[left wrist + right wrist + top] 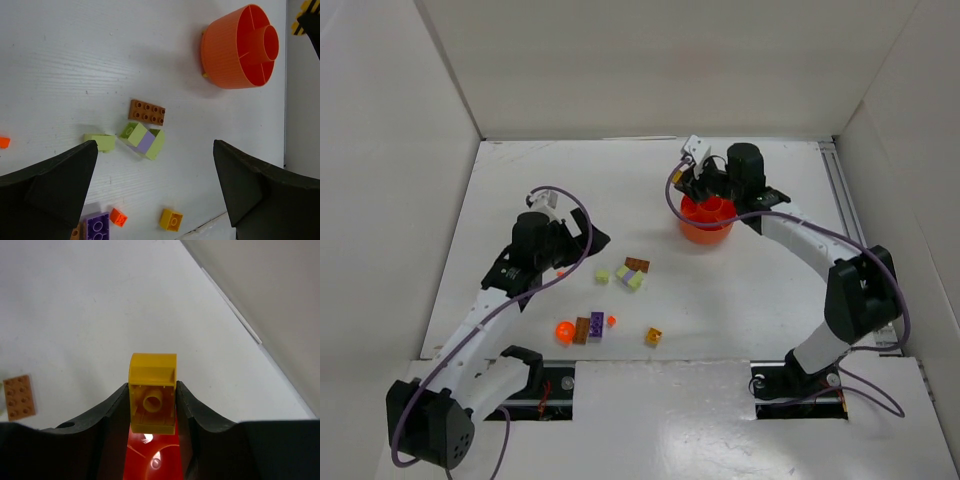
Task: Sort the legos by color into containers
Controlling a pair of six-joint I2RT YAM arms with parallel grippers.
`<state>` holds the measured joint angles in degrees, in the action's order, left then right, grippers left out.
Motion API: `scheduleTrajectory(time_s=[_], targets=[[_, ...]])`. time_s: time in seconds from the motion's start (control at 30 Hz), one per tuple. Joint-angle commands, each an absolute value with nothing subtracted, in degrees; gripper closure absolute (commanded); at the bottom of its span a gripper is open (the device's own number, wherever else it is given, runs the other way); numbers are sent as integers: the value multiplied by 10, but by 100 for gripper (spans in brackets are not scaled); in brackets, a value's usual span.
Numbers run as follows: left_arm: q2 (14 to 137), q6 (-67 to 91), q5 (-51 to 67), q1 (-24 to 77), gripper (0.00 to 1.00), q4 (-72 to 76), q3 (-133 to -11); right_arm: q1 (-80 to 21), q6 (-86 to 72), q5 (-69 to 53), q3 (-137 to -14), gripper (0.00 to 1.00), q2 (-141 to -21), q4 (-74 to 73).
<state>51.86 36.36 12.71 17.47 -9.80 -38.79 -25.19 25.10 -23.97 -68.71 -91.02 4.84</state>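
Now the orange dish [707, 222] sits directly beneath the right gripper [152, 387], which pinches a yellow brick [152, 367]. Best to centre over one compartment, lower, then release. The left gripper [154, 146] hangs wide open above loose bricks [145, 141].

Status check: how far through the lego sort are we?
Done: no brick visible in the orange dish compartments that show. In hand: right gripper shut on a yellow brick above the dish; left gripper open over the rest. Left: brown-orange brick, pale green bricks, purple brick, loose yellow brick.
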Motion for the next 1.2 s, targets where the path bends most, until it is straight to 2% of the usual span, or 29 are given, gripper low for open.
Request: scheduleTrajectory(time_s=[0.0, 0.33, 0.7, 0.97, 1.0, 1.17], targets=[[535, 338, 130, 194, 0, -59, -396, -222, 319, -380, -717, 78, -941, 70], [619, 323, 105, 219, 0, -59, -431, -196, 342, -426, -731, 72, -1005, 70], [651, 317, 82, 243, 0, -64, -458, -166, 342, -439, -737, 66, -1028, 70], [667, 323, 82, 243, 0, -69, -463, -156, 342, -456, -731, 54, -1034, 70], [667, 323, 76, 248, 0, -75, -463, -156, 342, -456, -731, 49, -1034, 70], [672, 323, 62, 259, 0, -89, -474, -150, 342, -463, -726, 43, -1034, 70]])
